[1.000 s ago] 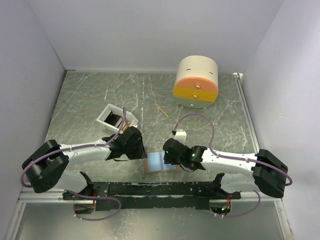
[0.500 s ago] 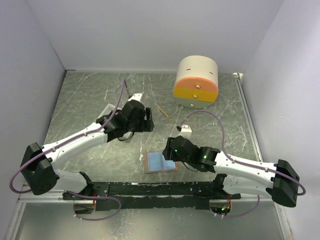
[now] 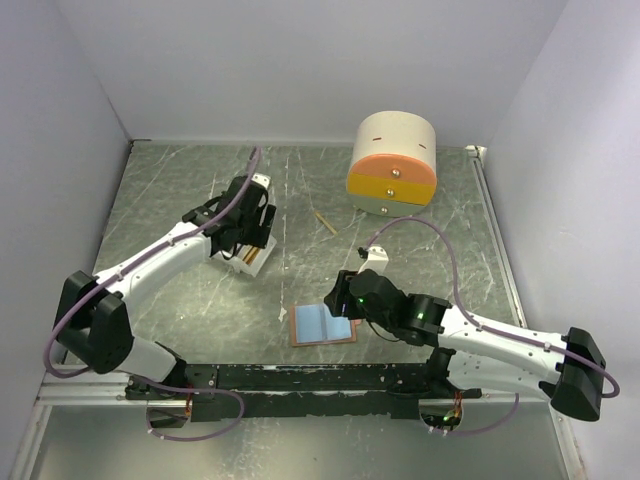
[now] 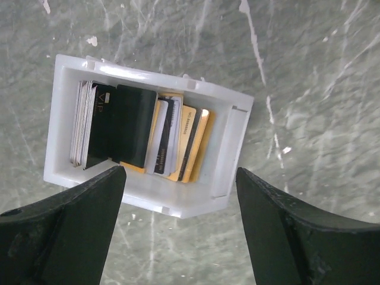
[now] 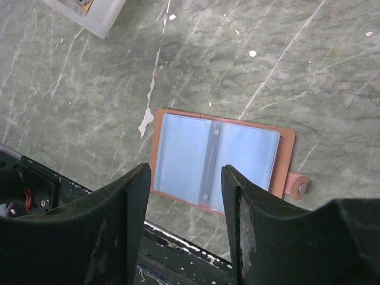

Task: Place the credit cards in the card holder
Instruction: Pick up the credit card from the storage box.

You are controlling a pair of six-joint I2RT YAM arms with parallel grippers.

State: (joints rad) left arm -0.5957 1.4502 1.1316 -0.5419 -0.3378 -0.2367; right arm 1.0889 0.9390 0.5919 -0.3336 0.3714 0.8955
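The credit cards, black, grey and gold, stand on edge in a white tray. My left gripper hovers right above the tray, open, its fingers well clear of it and nothing between them. From the top view that gripper hides most of the tray. The card holder lies open flat, pale blue sleeves up, salmon rim and snap tab at its right. My right gripper hangs above it, open and empty. The holder sits near the front rail.
A round cream, orange and yellow drawer box stands at the back right. A thin wooden stick lies between it and the tray. The black rail with the arm bases runs along the near edge. Grey walls close three sides.
My left arm swung from beside the card holder back and left to above the tray, and its gripper opened. The right gripper stayed over the holder, rising higher.
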